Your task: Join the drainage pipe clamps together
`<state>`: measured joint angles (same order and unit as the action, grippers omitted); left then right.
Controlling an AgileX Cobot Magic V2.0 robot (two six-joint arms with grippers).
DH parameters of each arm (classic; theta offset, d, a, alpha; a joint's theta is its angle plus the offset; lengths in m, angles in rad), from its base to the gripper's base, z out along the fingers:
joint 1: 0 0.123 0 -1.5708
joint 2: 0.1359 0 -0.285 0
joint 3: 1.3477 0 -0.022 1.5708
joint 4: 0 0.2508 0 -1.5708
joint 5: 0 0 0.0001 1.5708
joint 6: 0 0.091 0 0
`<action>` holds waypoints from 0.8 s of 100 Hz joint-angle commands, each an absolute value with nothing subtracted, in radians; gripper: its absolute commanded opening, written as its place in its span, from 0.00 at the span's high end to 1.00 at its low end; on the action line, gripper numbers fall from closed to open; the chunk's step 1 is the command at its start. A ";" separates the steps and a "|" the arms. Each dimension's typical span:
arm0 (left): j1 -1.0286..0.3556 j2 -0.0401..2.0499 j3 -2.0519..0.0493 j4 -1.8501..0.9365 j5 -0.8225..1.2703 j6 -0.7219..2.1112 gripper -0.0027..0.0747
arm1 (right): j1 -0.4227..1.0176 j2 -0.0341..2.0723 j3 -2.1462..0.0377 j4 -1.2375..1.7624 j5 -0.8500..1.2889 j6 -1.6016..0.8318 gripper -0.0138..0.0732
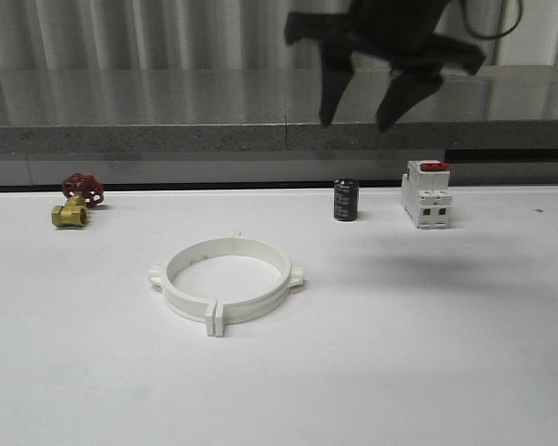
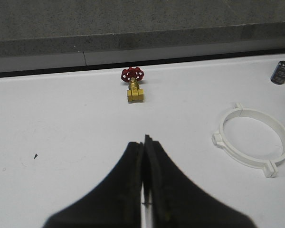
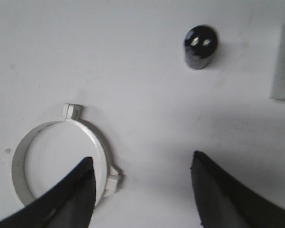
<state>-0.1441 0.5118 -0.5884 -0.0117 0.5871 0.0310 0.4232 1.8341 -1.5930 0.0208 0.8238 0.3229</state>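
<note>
Right tool (image 1: 365, 119) apparently raised, spread.

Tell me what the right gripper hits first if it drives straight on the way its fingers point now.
Probably bare table. The right gripper is open and aimed down at the white surface between the clamp ring and the black cylinder. Its one finger overlaps the ring's edge, so a graze is possible; depth is unclear.

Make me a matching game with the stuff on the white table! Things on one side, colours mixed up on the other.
Things:
1. drainage pipe clamps
2. valve handwheel
3. valve body
4. small cylinder

Colours:
A. black
B. brass yellow
C. white
D. red

Pairs: 1-C, 2-D, 3-B, 4-A
</note>
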 commanded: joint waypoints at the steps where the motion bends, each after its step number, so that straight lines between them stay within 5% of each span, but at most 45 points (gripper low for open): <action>1: -0.144 0.515 -0.615 -0.014 0.514 0.027 0.99 | 0.363 1.716 -1.620 0.018 0.838 0.248 0.32; 50: -0.144 0.515 -0.615 -0.014 0.514 0.027 0.99 | 0.000 1.227 -1.148 0.018 0.796 0.056 0.32; 80: -0.144 0.515 -0.615 -0.014 0.514 0.027 0.99 | -0.034 0.854 -0.900 0.018 0.773 0.056 0.35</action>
